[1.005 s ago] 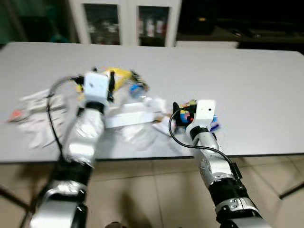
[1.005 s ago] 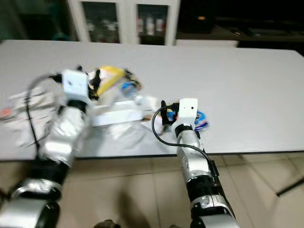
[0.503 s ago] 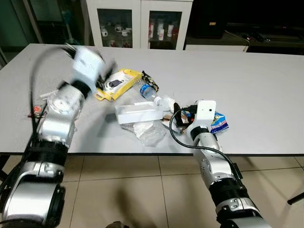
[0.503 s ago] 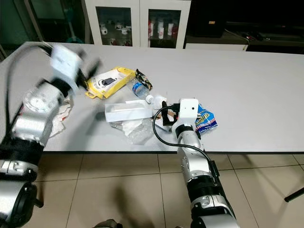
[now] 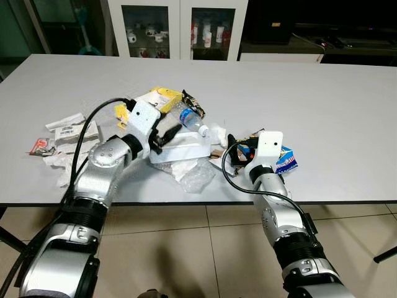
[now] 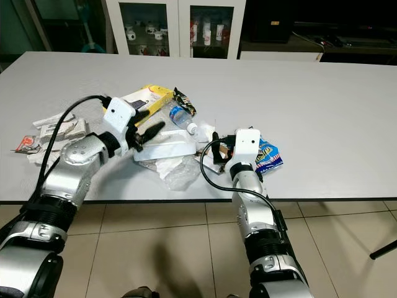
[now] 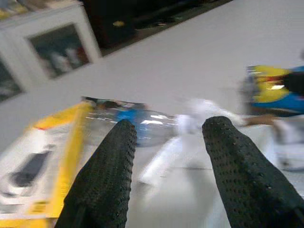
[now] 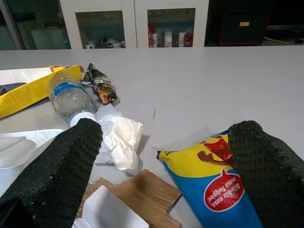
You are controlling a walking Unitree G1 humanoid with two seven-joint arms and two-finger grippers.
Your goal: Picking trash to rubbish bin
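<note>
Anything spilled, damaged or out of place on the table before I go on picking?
Nothing spilled. The plastic bottle lies on its side among the litter, beside the yellow package and crumpled tissue. The left gripper hovers open over the white tray; the right gripper is open by the blue snack bag.

I get even indoor light on the matte grey table (image 5: 322, 99); my left wrist view smears with blur.

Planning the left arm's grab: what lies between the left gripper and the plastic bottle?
Nothing visible. The left gripper, fingers open, hovers over the white tray, with the plastic bottle just ahead.
</note>
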